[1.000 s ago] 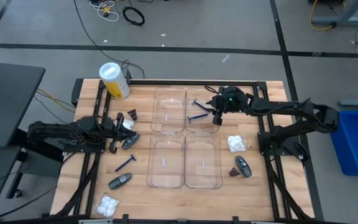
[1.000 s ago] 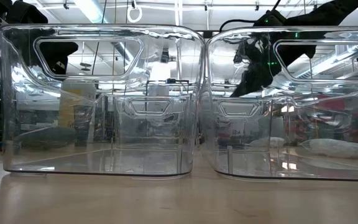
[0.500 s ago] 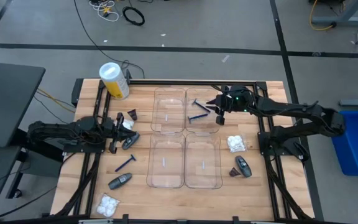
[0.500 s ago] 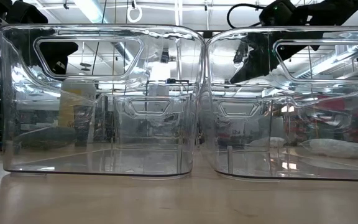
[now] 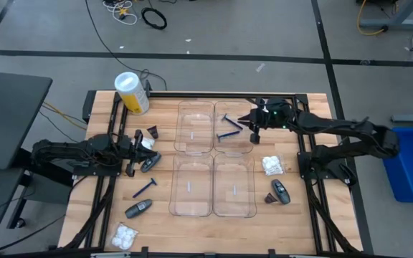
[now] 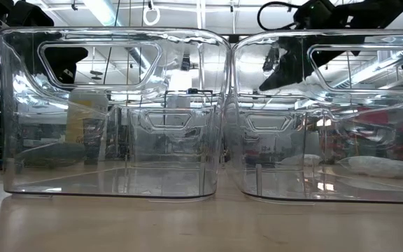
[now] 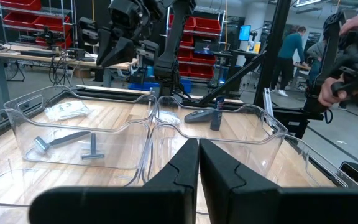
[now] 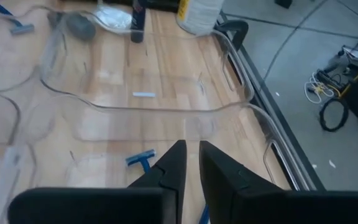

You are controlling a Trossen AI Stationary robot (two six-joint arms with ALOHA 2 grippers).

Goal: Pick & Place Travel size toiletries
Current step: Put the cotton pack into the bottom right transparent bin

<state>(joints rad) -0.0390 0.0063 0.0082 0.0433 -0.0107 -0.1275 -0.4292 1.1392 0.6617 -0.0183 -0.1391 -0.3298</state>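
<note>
Two thin blue razors (image 5: 227, 127) lie on the floor of the far right clear tray (image 5: 235, 151); the right wrist view shows one razor (image 8: 142, 160) just ahead of the fingers. My right gripper (image 5: 253, 128) hangs above that tray's right rim, tilted down. Its fingers (image 8: 191, 152) stand a narrow gap apart with nothing between them. My left gripper (image 5: 136, 152) waits shut at the table's left side, pointing level toward the trays (image 7: 199, 146). Dark grey tubes (image 5: 150, 163) (image 5: 281, 190), white packets (image 5: 272, 165) (image 5: 125, 235) and small dark cones (image 5: 152, 132) lie on the wood around the trays.
Three more clear trays (image 5: 191, 188) stand in the middle of the table, forming a two-by-two block with the far right one. A yellow-and-white cylinder (image 5: 132, 92) lies at the far left corner. A blue razor (image 5: 145, 188) and a tube (image 5: 139, 208) lie near left. People stand beyond the table (image 7: 347, 68).
My right gripper has risen from low over the far right tray and drawn back a little toward the table's right edge. The two razors lie in the tray as before.
</note>
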